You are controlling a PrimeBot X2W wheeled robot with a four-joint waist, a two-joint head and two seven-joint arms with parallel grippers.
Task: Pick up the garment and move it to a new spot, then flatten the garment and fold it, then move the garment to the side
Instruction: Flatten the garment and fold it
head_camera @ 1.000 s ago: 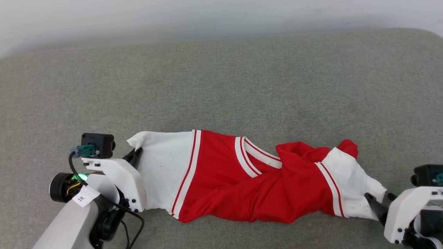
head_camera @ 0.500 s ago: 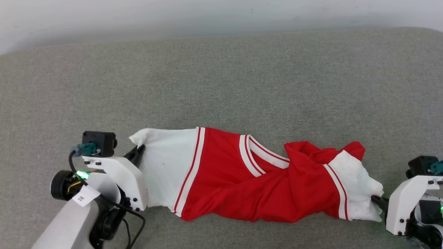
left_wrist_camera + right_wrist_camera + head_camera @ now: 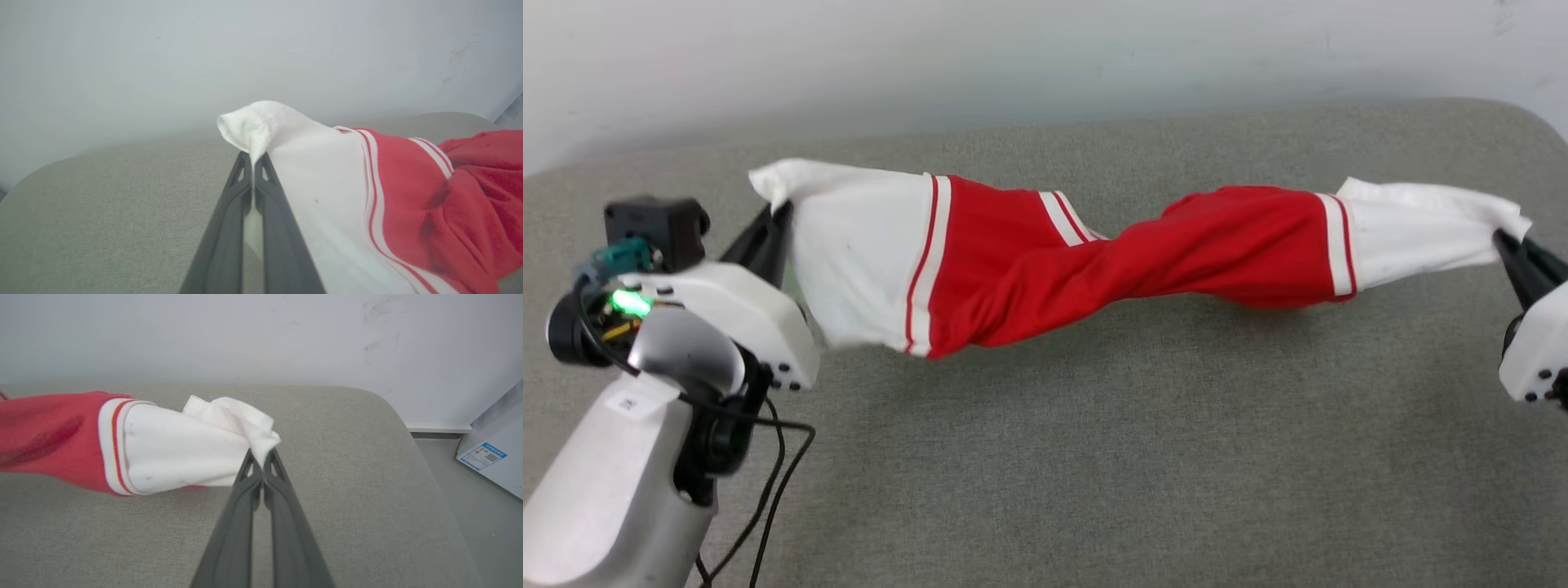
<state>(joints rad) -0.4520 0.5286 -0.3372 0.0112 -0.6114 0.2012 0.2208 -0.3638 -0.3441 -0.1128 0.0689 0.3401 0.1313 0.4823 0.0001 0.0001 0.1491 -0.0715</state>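
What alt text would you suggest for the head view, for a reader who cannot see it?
A red jersey with white sleeves is stretched, twisted at its middle, between two robot grippers above a grey padded surface. The left gripper pinches one sleeve end and the right gripper the other.

The garment (image 3: 1045, 269) is matt cloth, the cushion (image 3: 1094, 457) coarse woven fabric

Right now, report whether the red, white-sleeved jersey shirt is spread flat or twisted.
Twisted: the red, white-sleeved jersey shirt is roped mid-body, stretched between both arms' shut jaws.
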